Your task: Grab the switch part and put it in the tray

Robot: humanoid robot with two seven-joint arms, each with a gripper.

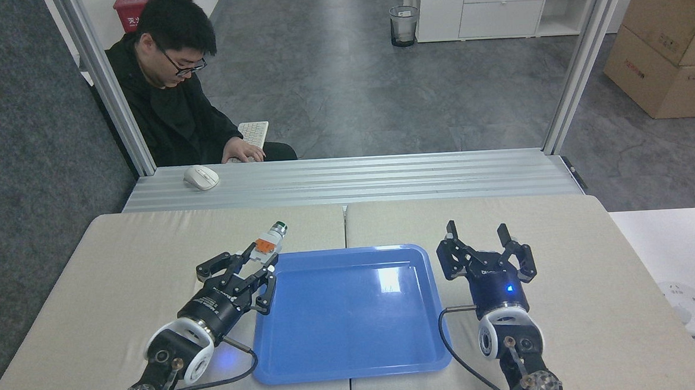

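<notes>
Head view: two beige padded table [473, 218] sections meet at a centre seam, with a ribbed aluminium ledge [382, 178] beyond them and a grey floor behind. The tray [344, 350] lies flat across the seam, glossy blue, nothing in it. The left gripper [255, 264] sits at the tray's far-left corner, its fingers closed onto the switch part [268, 243]. The part projects past the fingertips, tilted, its green-capped end pointing away from the robot, just outside the tray's far-left corner; it is held clear of the table. The right gripper [478, 235] stands just right of the tray's right rim, jaws spread wide, holding nothing. A white mouse [201, 177] rests on the ledge beyond the tray's left side. A person [170, 103] in black sits behind the ledge, one hand at a keyboard [254, 133].
</notes>
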